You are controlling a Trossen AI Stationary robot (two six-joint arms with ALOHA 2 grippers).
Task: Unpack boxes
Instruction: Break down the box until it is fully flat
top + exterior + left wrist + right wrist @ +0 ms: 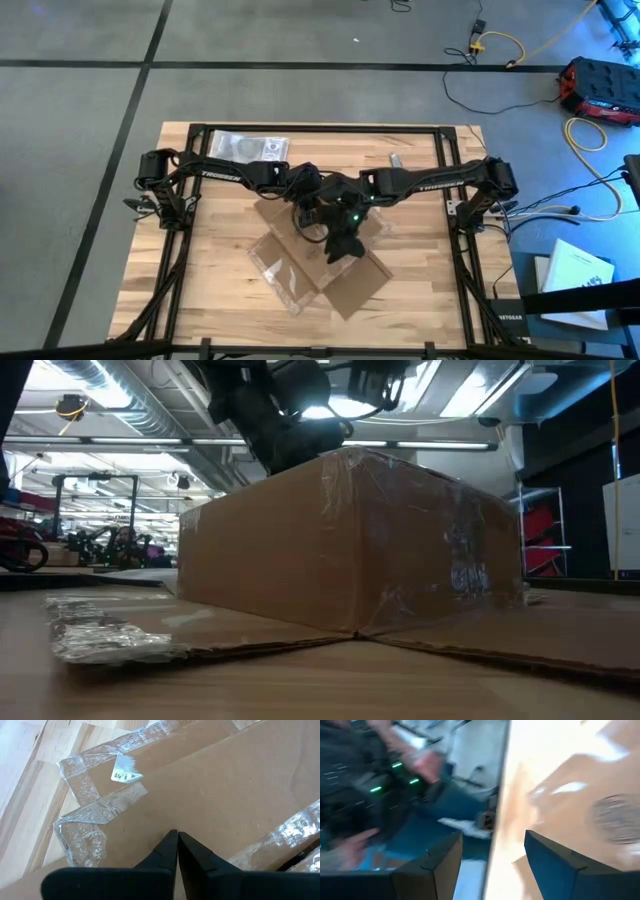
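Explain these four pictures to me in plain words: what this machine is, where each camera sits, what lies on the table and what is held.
Two dark robot arms work at a wooden table. One camera looks straight down, one sits at table height, and one rides on each wrist. A brown cardboard box with flaps spread and shiny tape lies mid-table; a clear plastic bag lies at the far edge. Both arms meet over the box. The left gripper has its jaws shut, tips at the cardboard, holding nothing. The right gripper has its jaws apart, empty.
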